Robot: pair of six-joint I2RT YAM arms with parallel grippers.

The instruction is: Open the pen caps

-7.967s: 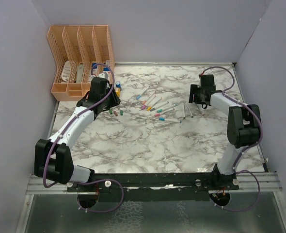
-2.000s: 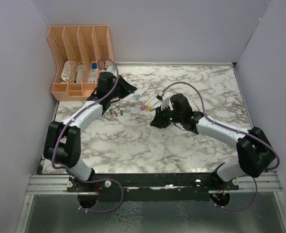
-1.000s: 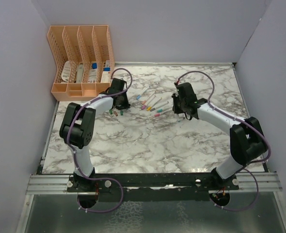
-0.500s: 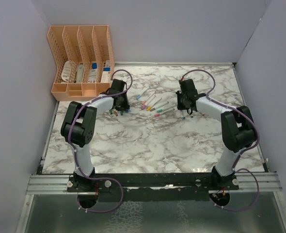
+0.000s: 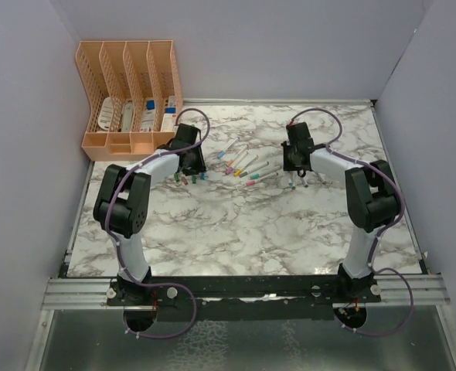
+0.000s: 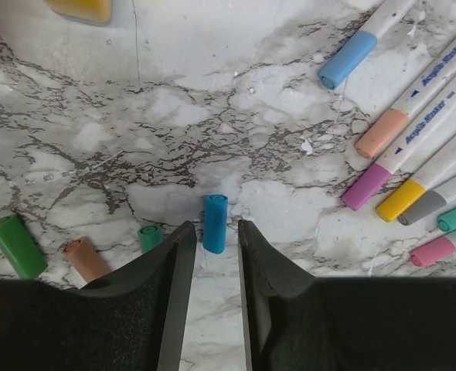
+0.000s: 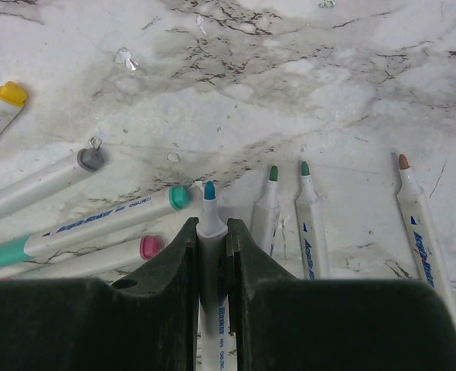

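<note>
A blue pen cap (image 6: 215,222) lies on the marble. Its near end sits between the tips of my left gripper (image 6: 212,232), which is open with a gap on each side of the cap. A green cap (image 6: 15,246), a brown cap (image 6: 85,259) and a small green cap (image 6: 150,236) lie to its left. In the top view the left gripper (image 5: 191,168) hangs over this cap cluster. My right gripper (image 7: 210,226) is shut on a white pen (image 7: 209,207) with a bare blue tip. It is held low beside three uncapped pens (image 7: 309,220).
Capped pens (image 6: 402,116) lie fanned out to the right of the loose caps, between the two grippers (image 5: 243,165). A yellow-bottomed bottle (image 6: 79,8) stands just beyond the caps. A peach organiser (image 5: 127,93) fills the back left corner, with walls on both sides.
My left gripper's jaws have parted and let the blue cap go onto the table. The right gripper has carried the uncapped blue pen slightly right, next to the other uncapped pens.
</note>
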